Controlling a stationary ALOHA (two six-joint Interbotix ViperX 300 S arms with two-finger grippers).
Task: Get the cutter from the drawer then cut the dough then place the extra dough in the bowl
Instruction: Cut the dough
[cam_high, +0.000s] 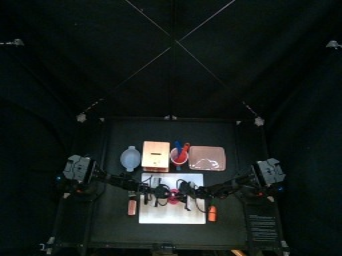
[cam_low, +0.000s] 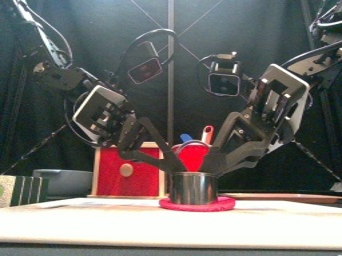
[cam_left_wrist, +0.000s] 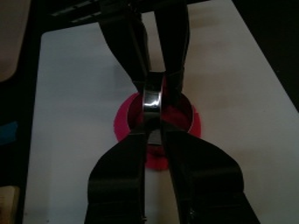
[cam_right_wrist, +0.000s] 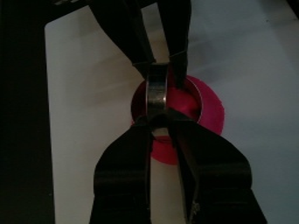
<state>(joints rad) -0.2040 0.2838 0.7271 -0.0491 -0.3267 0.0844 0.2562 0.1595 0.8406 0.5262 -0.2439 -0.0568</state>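
I judge the cutting step to be in hand; the cutter (cam_low: 195, 187) stands upright on the red dough (cam_low: 197, 204) at the middle of the white cutting board (cam_high: 174, 214). My left gripper (cam_left_wrist: 156, 131) pinches the cutter's rim on the side toward the board's left edge; my right gripper (cam_right_wrist: 158, 125) pinches the opposite rim; both pairs of jaws are closed on the metal. I cannot tell whether the dough is cut through. The next move calls for an even downward press; then the cutter lifts clear and the outer dough goes to the blue-grey bowl (cam_high: 130, 157), just beyond the board's back left corner.
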